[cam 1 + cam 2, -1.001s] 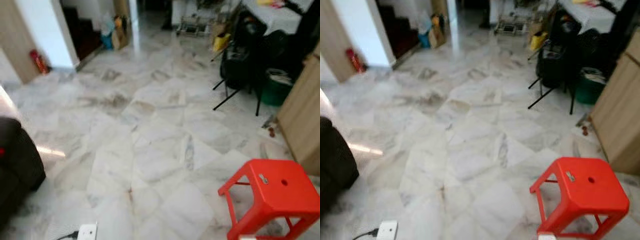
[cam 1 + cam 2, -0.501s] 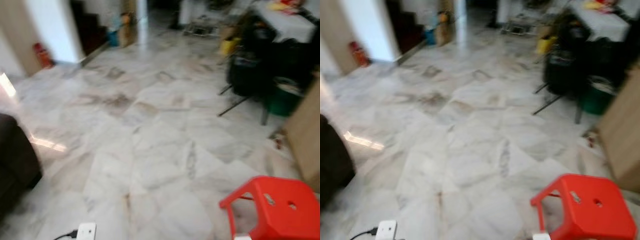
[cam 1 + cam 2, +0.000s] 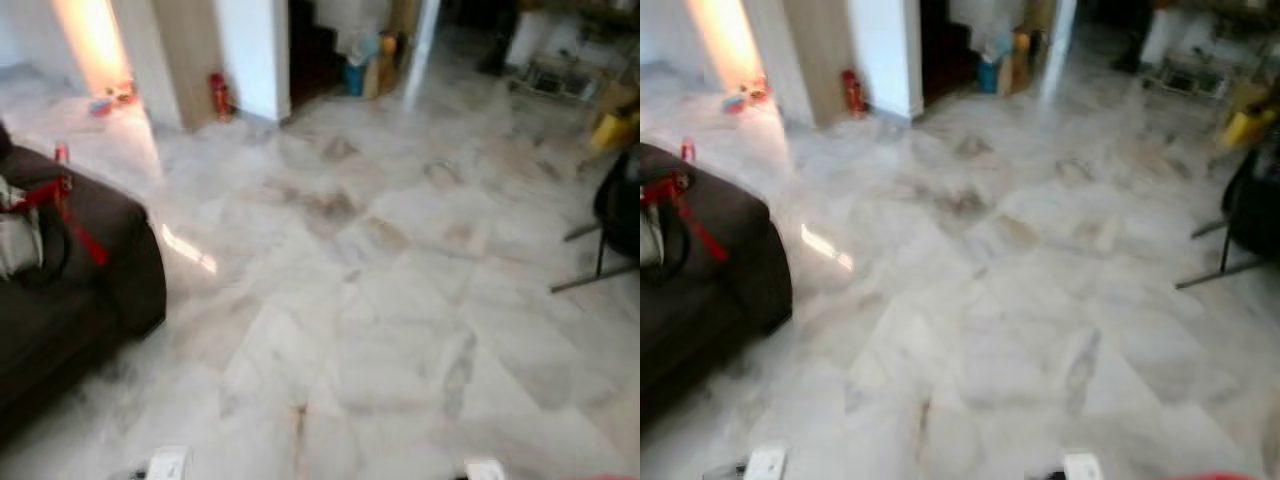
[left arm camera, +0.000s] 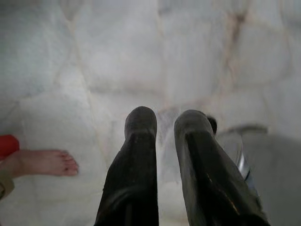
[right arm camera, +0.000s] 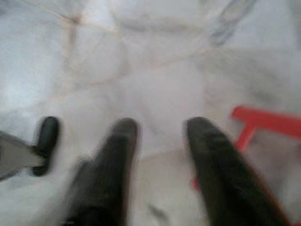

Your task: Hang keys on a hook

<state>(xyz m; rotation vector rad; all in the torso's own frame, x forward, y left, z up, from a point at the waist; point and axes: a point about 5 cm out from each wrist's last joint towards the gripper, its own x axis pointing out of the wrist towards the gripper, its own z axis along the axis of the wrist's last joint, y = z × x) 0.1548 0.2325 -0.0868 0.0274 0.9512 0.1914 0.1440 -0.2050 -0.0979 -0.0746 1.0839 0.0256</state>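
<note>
Sofa (image 3: 80,270) at left, marble floor (image 3: 380,300) ahead; bare foot (image 4: 44,162) near left tool (image 4: 164,125)

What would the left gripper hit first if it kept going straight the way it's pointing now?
Most likely the marble floor: the left gripper points down at bare tile with nothing between. A person's bare foot lies off to one side, out of that line.

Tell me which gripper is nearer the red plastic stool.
Right. The right gripper hangs over the marble floor with the red plastic stool close beside one finger; the left gripper hangs by a person's bare foot.
</note>
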